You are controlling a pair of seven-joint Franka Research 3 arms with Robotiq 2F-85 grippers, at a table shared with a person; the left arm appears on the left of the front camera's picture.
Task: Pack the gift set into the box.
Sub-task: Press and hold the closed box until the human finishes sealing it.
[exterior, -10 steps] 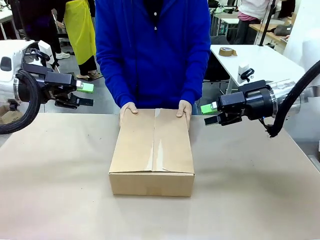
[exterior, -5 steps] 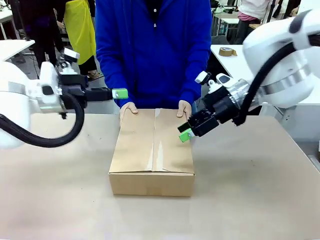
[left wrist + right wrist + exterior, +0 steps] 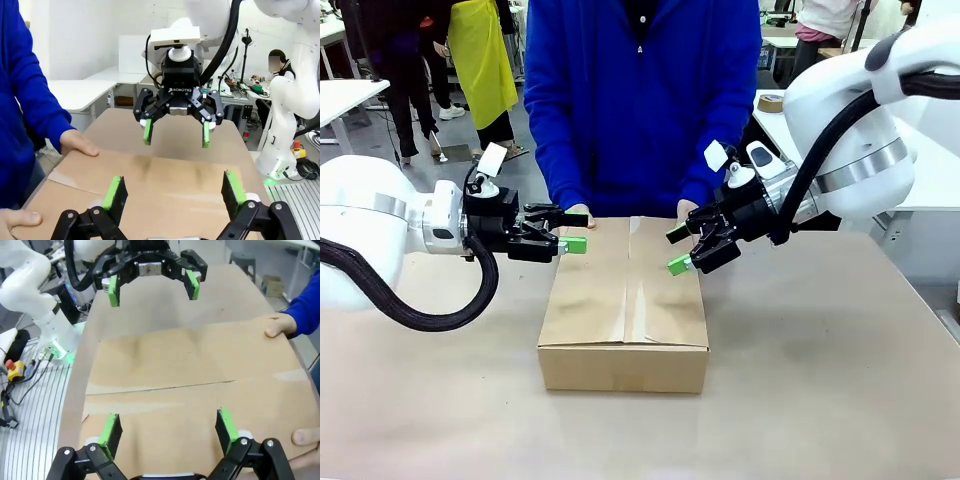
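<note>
The box is a brown cardboard carton in the middle of the table, with its top flaps folded shut along a centre seam. The gift set is out of view. A person in a blue top rests a hand and the other hand on the box's far edge. My left gripper hovers open at the far left edge of the box top. My right gripper hovers open over the far right part. In each wrist view the grippers face each other across the box top, left gripper, right gripper.
The table is covered in plain brown paper, with bare surface to the left, right and front of the box. A white table with a roll of tape stands behind at the right. Other people stand farther back.
Both arms have swung in from the table's sides to the box's far end. The left gripper dropped to the box's far left edge. The person's hands stayed on the box.
</note>
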